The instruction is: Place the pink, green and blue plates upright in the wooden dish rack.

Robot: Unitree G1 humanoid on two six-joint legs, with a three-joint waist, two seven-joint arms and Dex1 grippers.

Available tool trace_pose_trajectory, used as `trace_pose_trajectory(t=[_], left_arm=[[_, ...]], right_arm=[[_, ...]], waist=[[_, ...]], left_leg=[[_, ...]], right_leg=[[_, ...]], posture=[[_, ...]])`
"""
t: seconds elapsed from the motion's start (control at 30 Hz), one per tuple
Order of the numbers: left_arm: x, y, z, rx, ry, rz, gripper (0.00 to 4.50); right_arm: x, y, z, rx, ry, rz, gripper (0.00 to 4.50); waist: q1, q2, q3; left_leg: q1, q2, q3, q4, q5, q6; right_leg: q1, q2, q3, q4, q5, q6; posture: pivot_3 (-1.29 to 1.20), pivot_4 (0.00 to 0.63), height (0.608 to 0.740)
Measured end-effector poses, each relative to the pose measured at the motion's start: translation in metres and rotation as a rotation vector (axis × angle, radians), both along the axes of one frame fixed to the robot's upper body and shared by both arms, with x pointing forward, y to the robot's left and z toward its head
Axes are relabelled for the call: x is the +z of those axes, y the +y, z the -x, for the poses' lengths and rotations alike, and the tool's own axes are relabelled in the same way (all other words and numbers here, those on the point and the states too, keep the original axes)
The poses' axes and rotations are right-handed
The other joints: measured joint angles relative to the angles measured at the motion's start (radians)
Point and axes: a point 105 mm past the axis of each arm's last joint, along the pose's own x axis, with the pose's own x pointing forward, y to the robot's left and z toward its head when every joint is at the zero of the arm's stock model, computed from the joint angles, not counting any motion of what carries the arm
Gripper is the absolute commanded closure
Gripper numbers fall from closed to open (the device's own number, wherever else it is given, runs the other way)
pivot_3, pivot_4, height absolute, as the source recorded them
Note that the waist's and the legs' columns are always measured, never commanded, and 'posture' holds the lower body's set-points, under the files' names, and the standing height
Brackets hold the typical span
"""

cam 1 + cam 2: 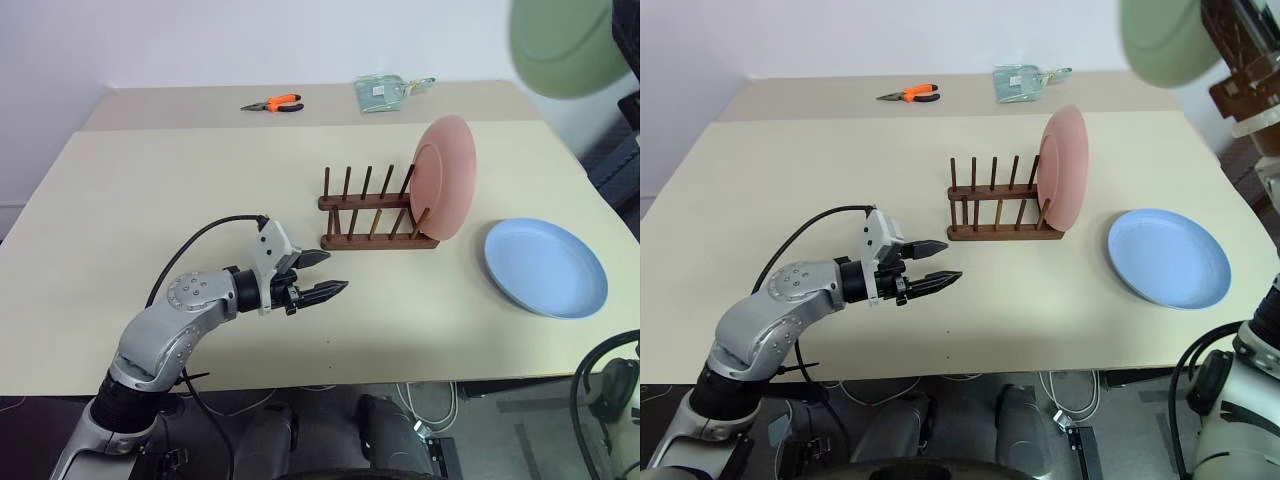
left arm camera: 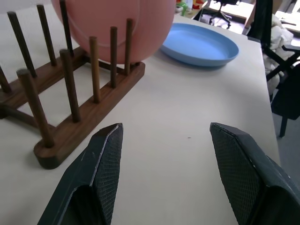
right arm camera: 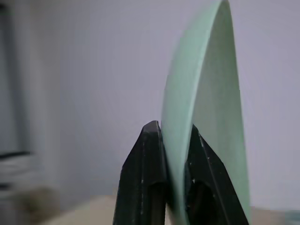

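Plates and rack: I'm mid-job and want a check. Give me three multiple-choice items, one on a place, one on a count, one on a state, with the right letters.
1. Where does the blue plate lie?
A. flat on the table, on the pink plate's side of the wooden dish rack
B. upright in the rack
C. beside the pliers

2. How many plates stand in the rack?
A. none
B. one
C. two

3. What is the right gripper doing?
A. open above the rack
B. shut on nothing
C. shut on the green plate's rim

Key: 1 A, the head views show it flat on the table, apart from the rack. 2 B, the pink plate alone stands between the end pegs. 3 C, the right wrist view shows both fingers pinching the green plate, held high above the table's far right corner.
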Motion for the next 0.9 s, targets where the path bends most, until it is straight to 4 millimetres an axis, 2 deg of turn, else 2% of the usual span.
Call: trace_pose_trajectory(t=[0.07, 0.17, 0.27, 0.33, 0.6, 0.9], left_arm=[[0.002, 0.007, -0.004, 0.025, -0.01, 0.006, 1.45], [-0.001, 0.025, -0.009, 0.086, -0.014, -0.021, 1.45], [-0.005, 0.039, -0.011, 0.136, -0.011, -0.039, 1.45], [-0.007, 0.043, -0.011, 0.15, -0.005, -0.042, 1.45], [-0.003, 0.037, -0.009, 0.143, -0.018, -0.014, 1.45], [-0.003, 0.036, -0.008, 0.14, -0.016, -0.01, 1.45]], right_arm=[[-0.013, 0.018, -0.009, 0.059, 0.101, -0.035, 4.49], [-0.042, 0.049, -0.028, 0.086, 0.293, -0.045, 4.49], [-0.076, 0.065, -0.042, 0.062, 0.453, -0.046, 4.49], [-0.088, 0.068, -0.048, 0.043, 0.513, -0.051, 4.49], [-0.096, 0.06, -0.058, -0.039, 0.558, -0.049, 4.49], [-0.095, 0.048, -0.061, -0.125, 0.555, -0.032, 4.49]], waist=[[-0.004, 0.0, 0.0], [-0.008, 0.001, 0.0], [-0.005, 0.001, 0.0], [-0.002, 0.001, 0.0], [0.007, 0.001, 0.0], [0.008, 0.001, 0.0]], left_leg=[[0.0, 0.0, 0.0, 0.0, 0.0, 0.0], [-0.001, 0.0, 0.0, -0.001, 0.0, 0.0], [-0.003, -0.001, -0.001, -0.002, 0.0, 0.0], [-0.005, -0.001, -0.001, 0.0, 0.0, 0.0], [-0.003, -0.001, 0.0, -0.001, 0.0, 0.0], [-0.003, -0.001, 0.0, 0.0, 0.0, 0.0]], right_leg=[[-0.001, 0.0, 0.0, 0.0, 0.0, 0.0], [-0.003, 0.0, 0.0, 0.001, 0.001, -0.002], [-0.004, 0.0, 0.0, 0.0, 0.001, -0.002], [-0.005, -0.001, 0.0, 0.0, 0.001, -0.002], [-0.004, 0.001, 0.0, 0.001, 0.001, -0.002], [-0.004, 0.001, 0.0, 0.0, 0.001, -0.002]], posture=[[0.0, 0.15, 0.74], [0.0, 0.15, 0.74], [0.0, 0.15, 0.74], [0.0, 0.15, 0.74], [0.0, 0.15, 0.74], [0.0, 0.15, 0.74]])
